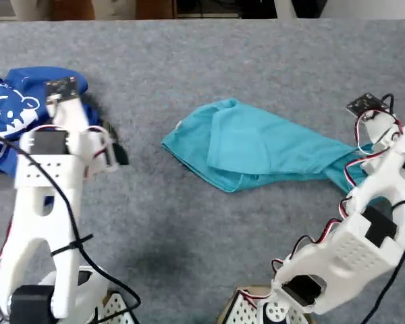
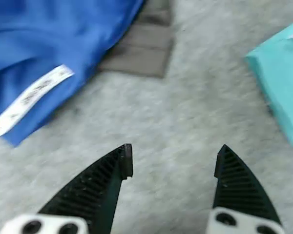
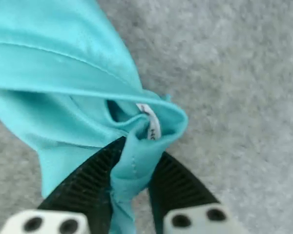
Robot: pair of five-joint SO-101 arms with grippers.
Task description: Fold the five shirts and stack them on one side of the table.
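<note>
Teal shirt [image 1: 256, 152] edge between right fingers [image 3: 88, 180], grey table [image 1: 189, 67] all around

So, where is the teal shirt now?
In the high view the teal shirt lies on the table, middle to right, apart from the blue shirt at the left edge. Its right end is clamped in the right jaws.

Blue shirt [image 1: 27, 76] partly behind the left arm [image 1: 44, 175], teal shirt [image 1: 256, 145] partly behind the right arm [image 1: 364, 236].
</note>
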